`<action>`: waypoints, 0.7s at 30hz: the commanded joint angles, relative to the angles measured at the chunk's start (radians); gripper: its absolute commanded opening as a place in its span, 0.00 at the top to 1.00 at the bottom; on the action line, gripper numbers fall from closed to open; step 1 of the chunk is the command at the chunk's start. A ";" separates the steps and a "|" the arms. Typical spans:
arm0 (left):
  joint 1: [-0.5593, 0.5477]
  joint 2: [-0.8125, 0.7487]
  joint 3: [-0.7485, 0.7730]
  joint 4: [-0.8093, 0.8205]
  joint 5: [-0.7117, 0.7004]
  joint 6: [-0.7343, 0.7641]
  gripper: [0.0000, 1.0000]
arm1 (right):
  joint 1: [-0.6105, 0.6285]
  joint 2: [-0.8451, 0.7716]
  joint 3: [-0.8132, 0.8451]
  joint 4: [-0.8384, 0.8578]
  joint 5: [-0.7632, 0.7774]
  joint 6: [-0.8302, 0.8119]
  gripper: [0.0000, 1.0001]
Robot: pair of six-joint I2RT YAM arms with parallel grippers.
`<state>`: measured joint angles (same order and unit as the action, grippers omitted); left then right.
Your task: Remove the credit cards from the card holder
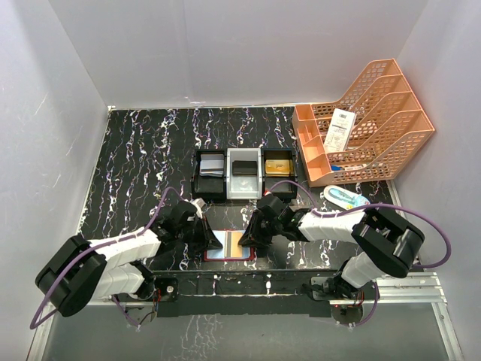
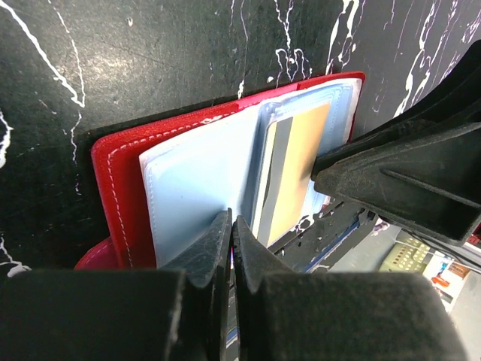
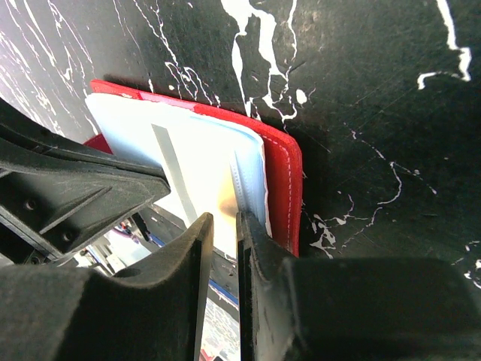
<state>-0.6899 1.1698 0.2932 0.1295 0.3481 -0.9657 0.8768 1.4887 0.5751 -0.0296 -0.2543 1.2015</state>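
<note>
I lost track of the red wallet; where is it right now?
In the top view, the wallet lies open at the table's near edge, centred between the left gripper and right gripper, just in front of the three-compartment tray.

Both arms crowd the card holder (image 1: 229, 246); tray (image 1: 244, 174) stands behind.

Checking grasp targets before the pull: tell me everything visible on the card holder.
The card holder is a red, leather-like wallet with pale stitching, lying open and flat on the black marbled table between both arms. Light-blue clear sleeves fill it; one holds an orange-gold card. The left claw is shut at its near sleeve edge; the right claw is slightly open at the opposite sleeve edge.
</note>
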 commanded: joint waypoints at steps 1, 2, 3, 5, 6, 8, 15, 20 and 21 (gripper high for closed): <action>0.010 -0.009 -0.004 -0.014 0.019 0.029 1.00 | 0.000 0.053 -0.017 -0.160 0.121 -0.064 0.81; 0.010 -0.006 -0.002 0.003 0.029 0.022 1.00 | 0.001 0.053 -0.015 -0.160 0.119 -0.065 0.81; 0.010 -0.001 -0.001 0.021 0.038 0.013 0.95 | 0.001 0.054 -0.014 -0.161 0.119 -0.066 0.81; 0.010 0.013 -0.002 0.060 0.063 -0.002 0.83 | 0.000 0.057 -0.011 -0.161 0.118 -0.067 0.81; 0.010 0.020 -0.002 0.078 0.070 -0.009 0.80 | 0.000 0.058 -0.011 -0.159 0.117 -0.068 0.81; 0.010 0.040 -0.006 0.120 0.081 -0.026 0.74 | 0.000 0.063 -0.009 -0.157 0.113 -0.069 0.81; 0.010 0.111 -0.015 0.175 0.091 -0.043 0.71 | 0.000 0.072 -0.007 -0.149 0.107 -0.069 0.81; 0.011 0.130 -0.028 0.210 0.090 -0.053 0.81 | 0.001 0.075 -0.008 -0.147 0.103 -0.068 0.81; 0.010 0.130 -0.027 0.211 0.092 -0.052 0.84 | 0.000 0.075 -0.008 -0.147 0.104 -0.068 0.82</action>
<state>-0.6834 1.2896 0.2874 0.3222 0.4381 -1.0191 0.8768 1.5021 0.5949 -0.0452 -0.2649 1.1835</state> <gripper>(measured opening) 0.210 0.184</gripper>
